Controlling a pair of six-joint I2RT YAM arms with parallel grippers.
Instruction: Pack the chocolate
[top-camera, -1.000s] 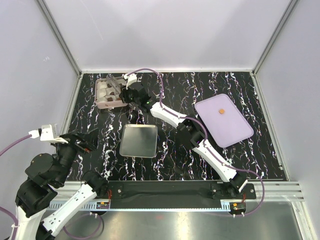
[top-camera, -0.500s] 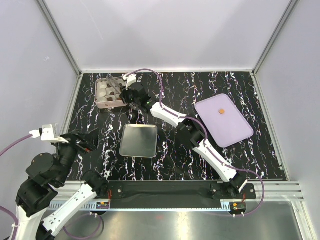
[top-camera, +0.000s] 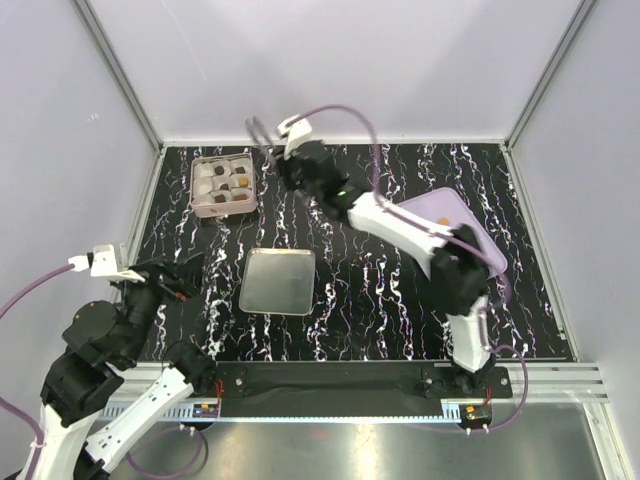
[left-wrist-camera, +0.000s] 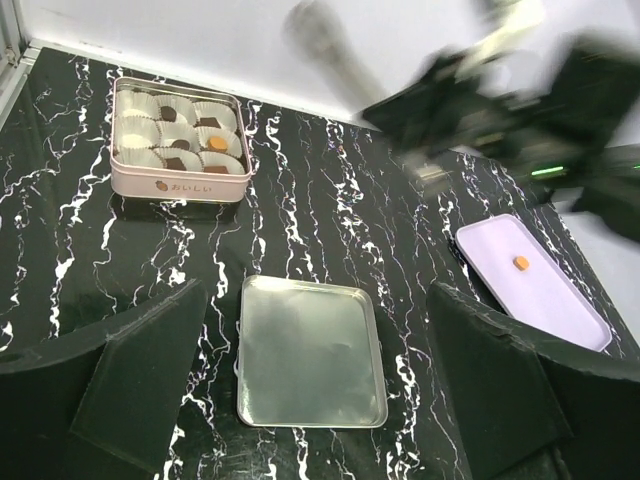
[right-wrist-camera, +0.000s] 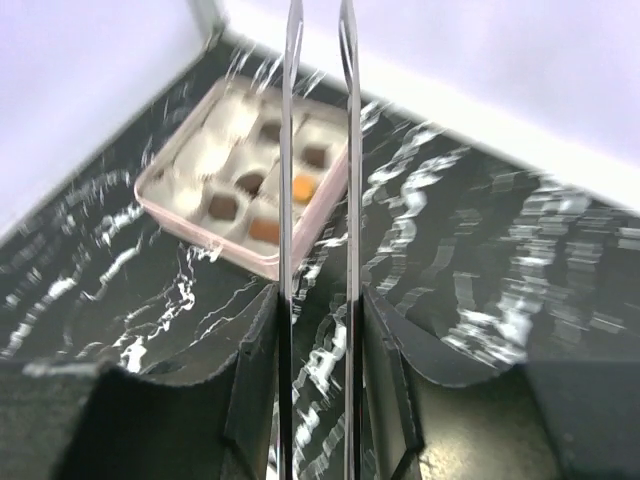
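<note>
Position of the chocolate pieces (left-wrist-camera: 207, 123): most sit in white paper cups (left-wrist-camera: 135, 128) inside a pink tin (left-wrist-camera: 175, 187) at the far-left corner of the table (top-camera: 340, 320). Several of these are dark brown and one in the right-hand column is tan-gold (left-wrist-camera: 218, 143). A single tan piece (left-wrist-camera: 521, 262) lies on a lilac tray (left-wrist-camera: 545, 295) towards the right edge of the table, well apart from the tin.

A silver lid (top-camera: 277, 282) lies flat near the middle of the table, between the tin and the near edge.

The right gripper (right-wrist-camera: 318, 300) is above the far edge, just right of the tin. Its fingers (right-wrist-camera: 258, 340) are pressed onto a pair of thin tweezers (right-wrist-camera: 290, 150). The two prongs run parallel with a narrow gap between them. The top view blurs the prong tips, so their contents cannot be determined.

The left gripper (left-wrist-camera: 318, 300) hangs over the near-left part of the table with its jaws spread wide and nothing between them. It points towards the lid and the tin
</note>
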